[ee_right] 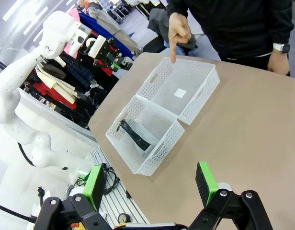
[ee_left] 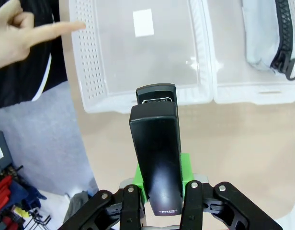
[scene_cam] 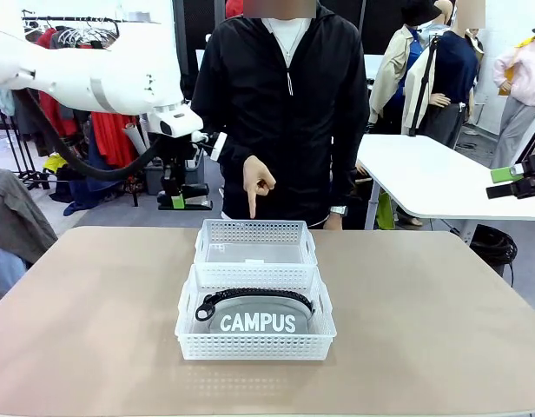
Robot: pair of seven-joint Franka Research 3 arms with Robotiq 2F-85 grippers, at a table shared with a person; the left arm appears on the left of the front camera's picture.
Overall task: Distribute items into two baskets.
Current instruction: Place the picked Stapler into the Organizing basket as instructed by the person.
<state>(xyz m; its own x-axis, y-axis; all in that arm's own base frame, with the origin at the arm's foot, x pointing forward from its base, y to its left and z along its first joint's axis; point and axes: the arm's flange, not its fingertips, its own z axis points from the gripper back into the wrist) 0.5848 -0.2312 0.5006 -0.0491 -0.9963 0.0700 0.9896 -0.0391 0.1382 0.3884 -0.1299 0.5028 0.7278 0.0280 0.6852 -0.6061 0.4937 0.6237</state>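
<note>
My left gripper (scene_cam: 177, 200) hangs above the table's far left, shut on the small black stapler (scene_cam: 198, 206). In the left wrist view the stapler (ee_left: 157, 153) sticks out between the green pads of that gripper (ee_left: 162, 178), just short of the far basket (ee_left: 87, 62), which holds nothing. The near basket (scene_cam: 254, 346) holds the grey CAMPUS pouch (scene_cam: 257, 320). A person's hand (scene_cam: 257, 184) points down at the far basket (scene_cam: 207, 236). My right gripper (ee_right: 150, 184) stands open and bare, high off the table's right side.
The two baskets stand end to end at the table's middle, with bare tan tabletop (scene_cam: 424, 330) on both sides. The person stands at the far edge. A white table (scene_cam: 424, 178) lies behind on the right.
</note>
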